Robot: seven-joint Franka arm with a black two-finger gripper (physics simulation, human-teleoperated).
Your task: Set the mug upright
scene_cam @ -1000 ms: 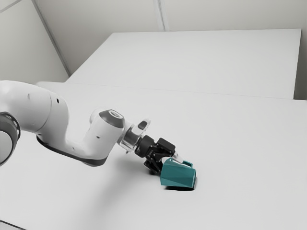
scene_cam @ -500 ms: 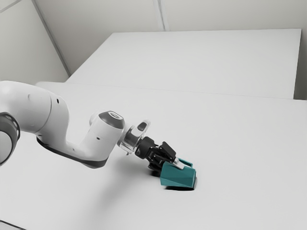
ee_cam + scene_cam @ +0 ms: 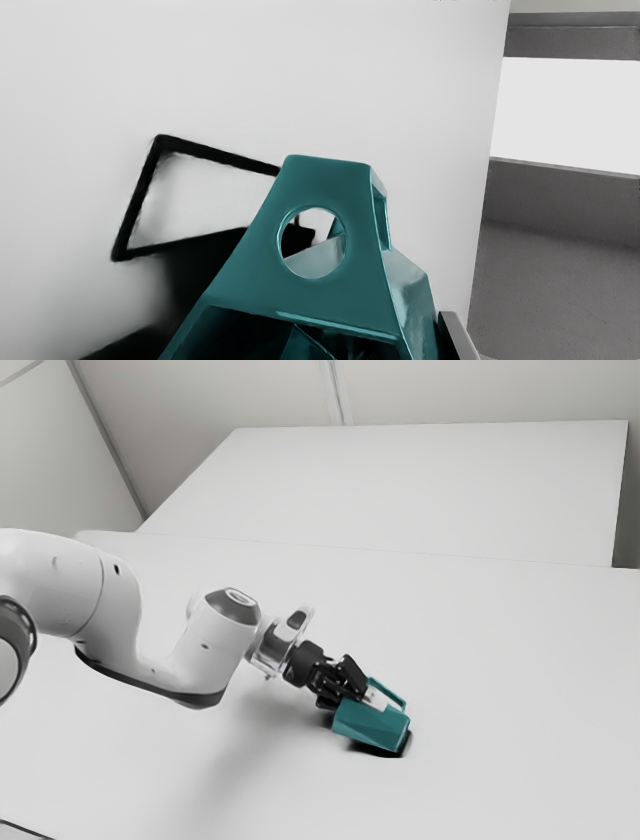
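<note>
Glossy faceted teal mug (image 3: 366,723) tilted further, round hole (image 3: 313,243), angular handle (image 3: 389,694), end effector (image 3: 354,703) against it, clenched or released unclear

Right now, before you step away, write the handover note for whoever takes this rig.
Gripper: right at the mug, on its handle side; whether it has a firm hold, I can't tell.
Mug: tipped over and slanting above the table, not upright; whether any part is off the surface is unclear.
Done: the mug is reached.
Left: confirm the grip, turn the mug upright, set it down, release.
</note>
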